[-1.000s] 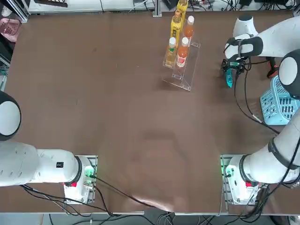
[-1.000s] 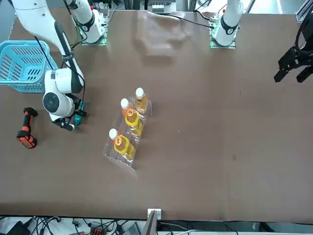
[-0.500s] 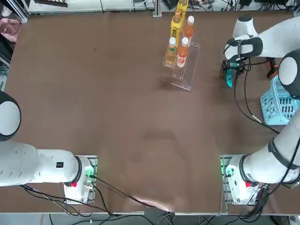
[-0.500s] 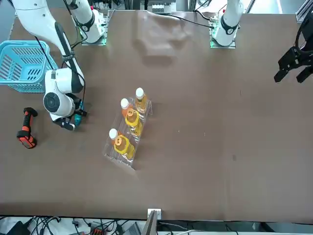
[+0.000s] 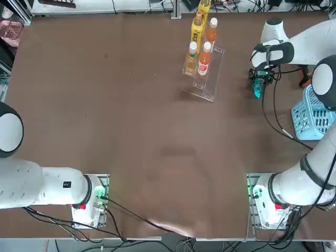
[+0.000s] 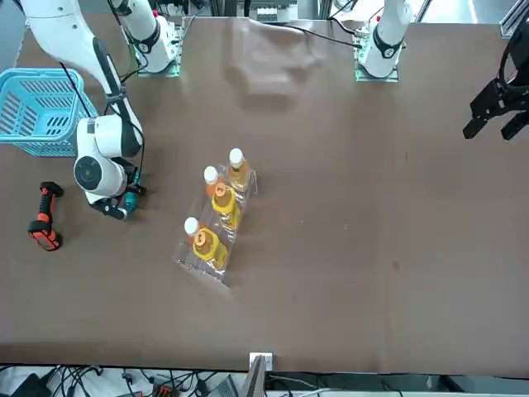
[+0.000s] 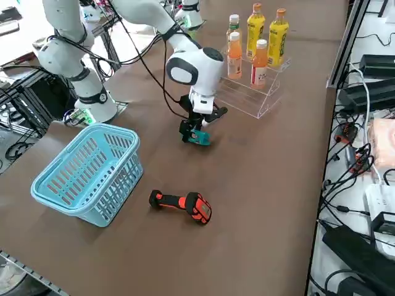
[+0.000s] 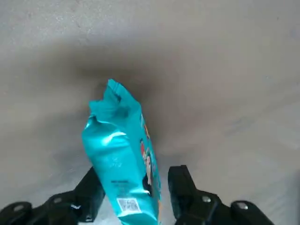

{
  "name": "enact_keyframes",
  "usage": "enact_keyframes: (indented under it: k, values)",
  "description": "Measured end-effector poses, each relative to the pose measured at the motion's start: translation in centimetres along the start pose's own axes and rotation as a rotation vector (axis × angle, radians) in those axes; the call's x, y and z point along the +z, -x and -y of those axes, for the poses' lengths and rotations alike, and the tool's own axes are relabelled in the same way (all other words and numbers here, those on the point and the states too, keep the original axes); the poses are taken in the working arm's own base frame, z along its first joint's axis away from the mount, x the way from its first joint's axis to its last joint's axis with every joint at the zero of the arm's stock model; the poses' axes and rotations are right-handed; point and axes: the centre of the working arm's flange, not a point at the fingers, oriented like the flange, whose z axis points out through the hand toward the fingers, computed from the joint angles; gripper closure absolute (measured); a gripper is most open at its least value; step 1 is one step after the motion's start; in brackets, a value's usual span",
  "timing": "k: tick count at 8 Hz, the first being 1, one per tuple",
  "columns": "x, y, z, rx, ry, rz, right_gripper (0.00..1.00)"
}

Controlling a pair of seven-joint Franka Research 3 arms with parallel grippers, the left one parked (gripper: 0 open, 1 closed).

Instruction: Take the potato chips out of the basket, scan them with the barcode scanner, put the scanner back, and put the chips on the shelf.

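The potato chips [image 8: 121, 157], a slim teal packet, stand on edge on the brown table between the shelf and the basket, also seen at chips [image 5: 256, 90] and chips [image 7: 199, 138]. My right gripper [image 8: 136, 187] is down over them with one finger on each side, open. One finger touches the packet and a small gap shows at the other. The gripper [image 7: 194, 131] hangs just above the table. The light blue basket [image 5: 313, 119] sits near the table's right edge. The black and orange barcode scanner [image 7: 183, 204] lies on the table beside the basket. The clear shelf [image 5: 208, 79] stands further left.
Several orange and yellow drink bottles [image 5: 199, 39] stand on the shelf's steps. The right arm's cable [image 5: 273, 118] trails over the table near the basket. Cables and gear lie beyond the table edge [image 7: 364, 160].
The right gripper's fingers have come closer together around the chips packet. The arm has barely shifted; the packet, scanner and basket stay where they were.
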Motion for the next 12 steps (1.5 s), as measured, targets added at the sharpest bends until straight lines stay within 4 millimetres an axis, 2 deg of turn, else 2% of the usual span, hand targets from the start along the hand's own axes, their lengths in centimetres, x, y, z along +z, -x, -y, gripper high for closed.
enact_keyframes:
  k: [1,6,10,12]
  values:
    - [0.0,0.0,0.0,0.000,0.000,0.000,0.31]
    - [0.0,0.0,0.0,-0.001,0.001,-0.001,0.54]
    - [-0.3,-0.1,0.2,-0.006,0.001,-0.009,0.56]
    - [-2.0,-0.5,0.5,-0.008,0.004,-0.016,0.56]
